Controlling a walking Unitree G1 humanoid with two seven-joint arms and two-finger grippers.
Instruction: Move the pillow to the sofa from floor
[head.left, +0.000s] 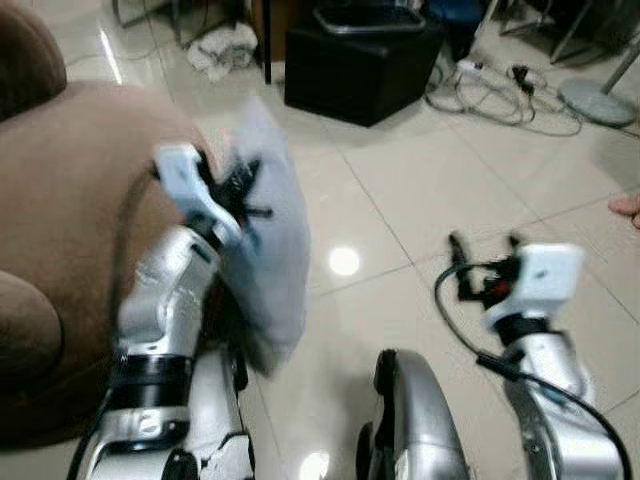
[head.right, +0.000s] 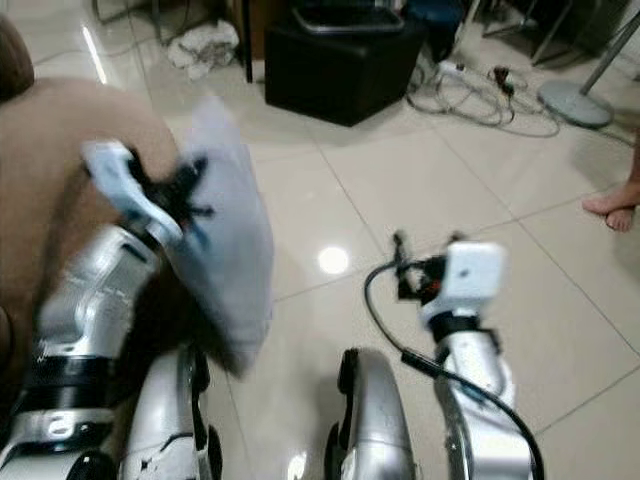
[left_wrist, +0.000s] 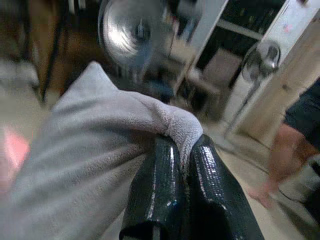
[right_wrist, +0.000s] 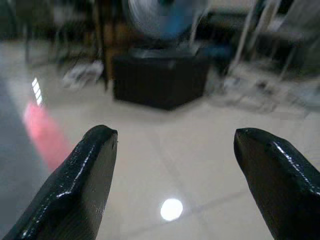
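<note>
**Operator:** Left hand is what I'm working with: its two fingers are pinched tight on a fold at the edge of the pillow. I have the grey pillow off the floor, hanging down from the grip at the left of the scene, right beside the brown sofa.

**Observer:** And your other one?

**Operator:** Right hand is low on the right, over the tiles, fingers spread apart and carrying nothing.

**Observer:** So how far along do you reckon you are?

**Operator:** I'd say the pickup is done and the carry is most of the way there. What's left, as I judge it, is bringing the pillow over the sofa, letting go, and seeing it rest on the cushion. My head views are blurred, so I can't tell whether the pillow already touches the sofa arm.
</note>
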